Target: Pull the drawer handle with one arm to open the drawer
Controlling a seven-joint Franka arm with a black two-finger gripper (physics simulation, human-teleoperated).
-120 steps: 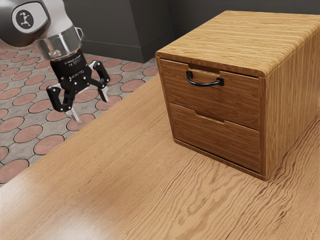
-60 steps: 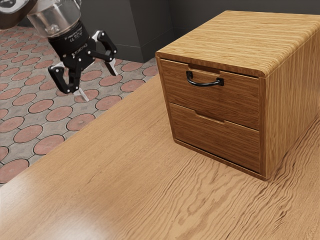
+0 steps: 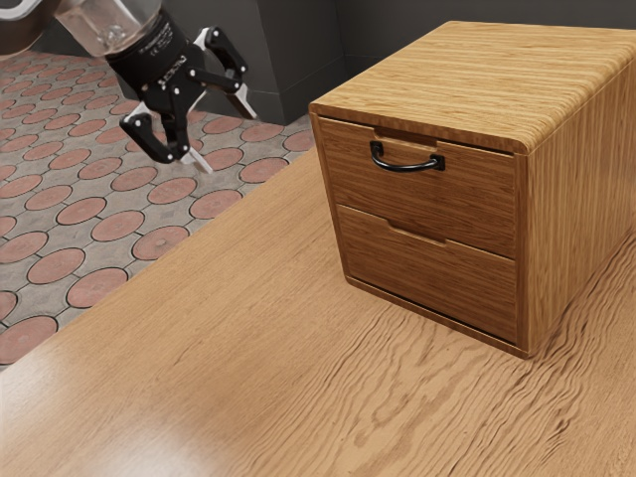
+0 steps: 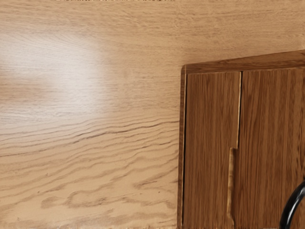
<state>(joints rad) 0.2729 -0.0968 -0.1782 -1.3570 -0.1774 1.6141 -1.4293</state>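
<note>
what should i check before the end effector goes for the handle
1. End effector open, nothing held: ok.
2. Handle unobstructed: ok, nothing in front of it.
3. End effector at the handle: not ok, it hangs off to the exterior view's left, apart from the cabinet.
4. Top drawer shut, flush with the front: ok.
5. End effector turned to straddle the handle: cannot tell.
6. Path over the table to the cabinet free: ok.
</note>
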